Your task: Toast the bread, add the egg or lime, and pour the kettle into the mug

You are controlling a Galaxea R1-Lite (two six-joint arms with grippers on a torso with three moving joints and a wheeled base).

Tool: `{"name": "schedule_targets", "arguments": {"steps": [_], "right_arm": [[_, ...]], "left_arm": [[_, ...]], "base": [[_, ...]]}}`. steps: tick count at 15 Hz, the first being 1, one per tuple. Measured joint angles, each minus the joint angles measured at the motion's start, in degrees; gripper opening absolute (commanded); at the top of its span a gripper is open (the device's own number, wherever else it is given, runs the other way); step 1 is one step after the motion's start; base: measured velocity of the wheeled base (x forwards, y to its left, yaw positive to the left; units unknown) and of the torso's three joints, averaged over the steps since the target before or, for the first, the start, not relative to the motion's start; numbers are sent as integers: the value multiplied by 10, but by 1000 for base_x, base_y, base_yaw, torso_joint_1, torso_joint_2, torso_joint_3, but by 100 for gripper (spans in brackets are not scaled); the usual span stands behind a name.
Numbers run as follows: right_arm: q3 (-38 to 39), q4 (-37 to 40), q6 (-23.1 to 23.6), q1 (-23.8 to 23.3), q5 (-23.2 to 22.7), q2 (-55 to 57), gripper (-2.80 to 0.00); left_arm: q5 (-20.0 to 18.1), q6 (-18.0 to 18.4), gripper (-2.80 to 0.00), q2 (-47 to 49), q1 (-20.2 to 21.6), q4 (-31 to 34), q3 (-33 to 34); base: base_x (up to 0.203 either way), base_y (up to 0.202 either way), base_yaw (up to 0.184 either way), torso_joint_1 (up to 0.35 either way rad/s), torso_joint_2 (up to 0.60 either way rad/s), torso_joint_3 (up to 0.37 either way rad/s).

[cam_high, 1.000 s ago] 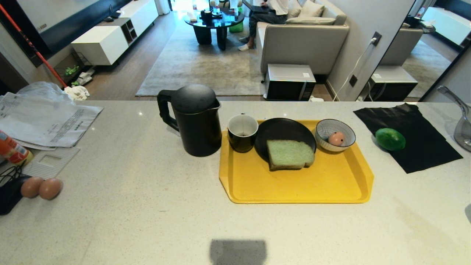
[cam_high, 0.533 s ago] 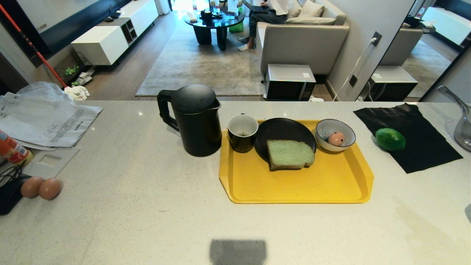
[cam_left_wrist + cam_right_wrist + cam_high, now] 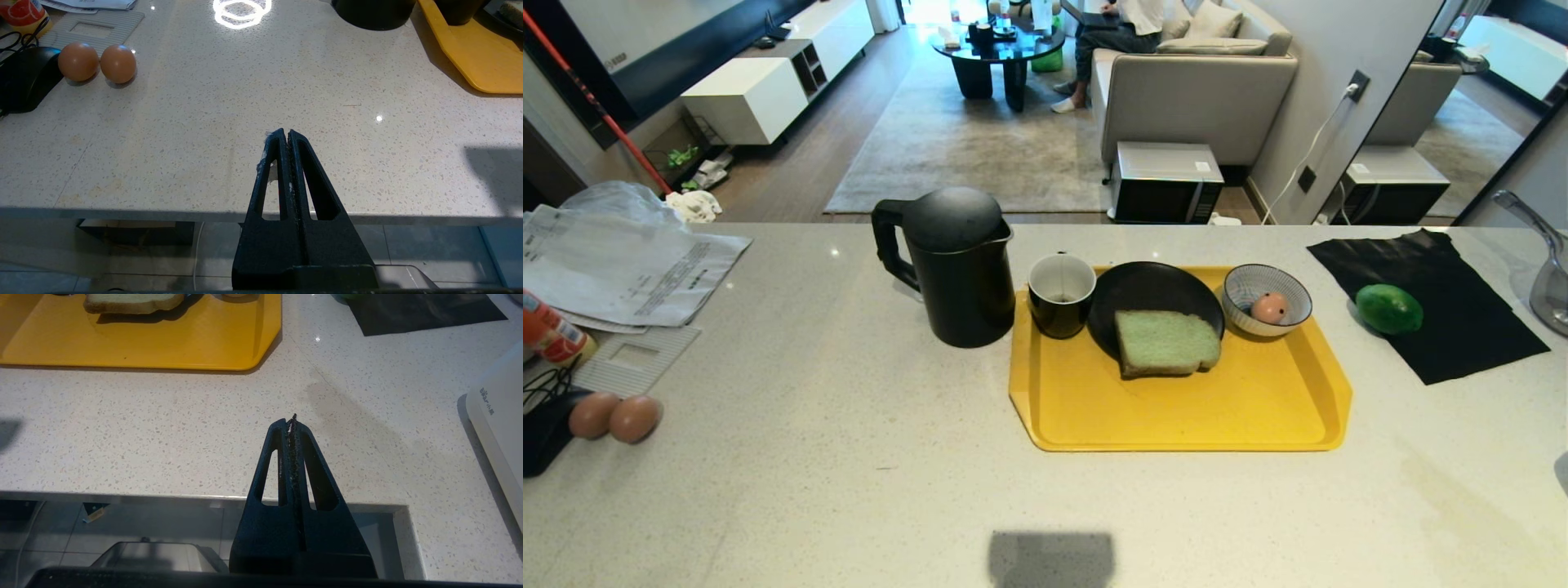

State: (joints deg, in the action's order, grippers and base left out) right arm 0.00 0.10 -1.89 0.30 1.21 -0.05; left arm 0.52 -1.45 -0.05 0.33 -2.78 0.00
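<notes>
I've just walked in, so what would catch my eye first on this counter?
The bright yellow tray mid-counter, carrying a black plate with the green bread, the mug and a striped bowl holding the egg. The black kettle stands left of it; the lime lies right, on black cloth.

**Cut off at the edges**

At the counter's (image 3: 849, 490) left edge, an orange-labelled container (image 3: 551, 335) and a black object (image 3: 543, 441) beside two brown eggs (image 3: 613, 416) run out of the head view. At its right edge a clear utensil (image 3: 1547, 261) is cropped. The wrist views show the kettle's (image 3: 374, 12) base and the bread's (image 3: 130, 302) near crust.
</notes>
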Motion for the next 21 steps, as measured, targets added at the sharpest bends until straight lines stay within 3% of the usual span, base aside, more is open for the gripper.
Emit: {"name": "schedule_targets", "arguments": {"steps": [21], "right_arm": [[0,-4,-2,0,2,0,-280]], "left_arm": [[0,0,-280,0,0,0,0]], "base": [[0,0,0,0,0,0]]}}
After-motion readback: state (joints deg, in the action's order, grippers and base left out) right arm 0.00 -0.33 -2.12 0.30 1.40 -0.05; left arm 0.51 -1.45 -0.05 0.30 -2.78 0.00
